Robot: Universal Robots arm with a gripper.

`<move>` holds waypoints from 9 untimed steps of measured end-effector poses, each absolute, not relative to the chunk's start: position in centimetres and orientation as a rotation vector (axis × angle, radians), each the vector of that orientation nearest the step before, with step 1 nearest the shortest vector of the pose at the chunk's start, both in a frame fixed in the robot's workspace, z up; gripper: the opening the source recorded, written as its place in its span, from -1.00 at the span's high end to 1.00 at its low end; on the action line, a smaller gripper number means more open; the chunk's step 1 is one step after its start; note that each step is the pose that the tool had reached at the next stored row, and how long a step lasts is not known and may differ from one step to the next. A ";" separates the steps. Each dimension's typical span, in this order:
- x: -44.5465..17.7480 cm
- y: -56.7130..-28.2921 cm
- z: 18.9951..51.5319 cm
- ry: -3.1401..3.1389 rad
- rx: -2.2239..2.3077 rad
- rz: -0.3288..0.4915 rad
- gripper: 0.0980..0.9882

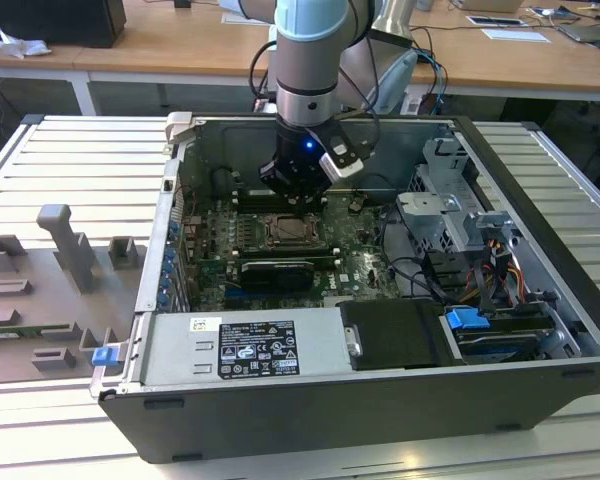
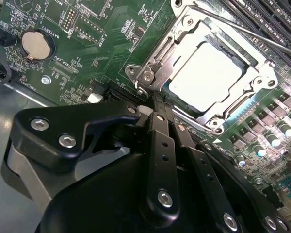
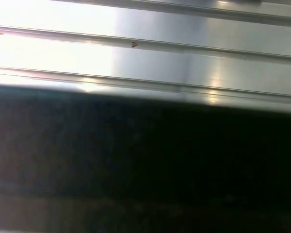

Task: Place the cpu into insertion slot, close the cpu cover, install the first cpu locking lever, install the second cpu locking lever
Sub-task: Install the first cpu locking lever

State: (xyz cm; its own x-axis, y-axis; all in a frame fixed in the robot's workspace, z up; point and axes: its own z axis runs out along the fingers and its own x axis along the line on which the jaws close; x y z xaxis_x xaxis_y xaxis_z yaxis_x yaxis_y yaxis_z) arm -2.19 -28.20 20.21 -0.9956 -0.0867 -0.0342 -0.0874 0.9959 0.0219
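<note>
The cpu [image 2: 206, 73], a pale silver square, lies in the insertion slot [image 1: 284, 232] on the green board. The silver cpu cover [image 2: 183, 44] lies flat around it, framing the chip. A thin metal locking lever [image 2: 242, 28] runs along the socket's side next to the memory slots. My gripper [image 2: 156, 99] is shut, its two black fingers [image 2: 161, 141] side by side, tips at the socket's corner by a hooked metal tab [image 2: 146, 74]. In the exterior view the gripper [image 1: 298, 192] hangs just above the far edge of the slot, inside the open computer case.
Long black memory slots [image 2: 276, 19] flank the socket. A coin battery [image 2: 37, 44] sits on the board. The case holds a power supply [image 1: 245, 345], a drive cage [image 1: 445, 215] and cables. Grey fixtures [image 1: 65, 245] stand on the ribbed table [image 3: 145, 53].
</note>
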 end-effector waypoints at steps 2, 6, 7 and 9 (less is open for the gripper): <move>-2.1 -28.2 20.1 3.105 -0.136 0.036 0.98; -2.1 -28.2 20.1 3.105 -0.136 0.038 0.98; -2.1 -28.2 20.1 3.105 -0.136 0.039 0.98; -2.0 -28.2 20.2 3.104 -0.136 0.039 0.98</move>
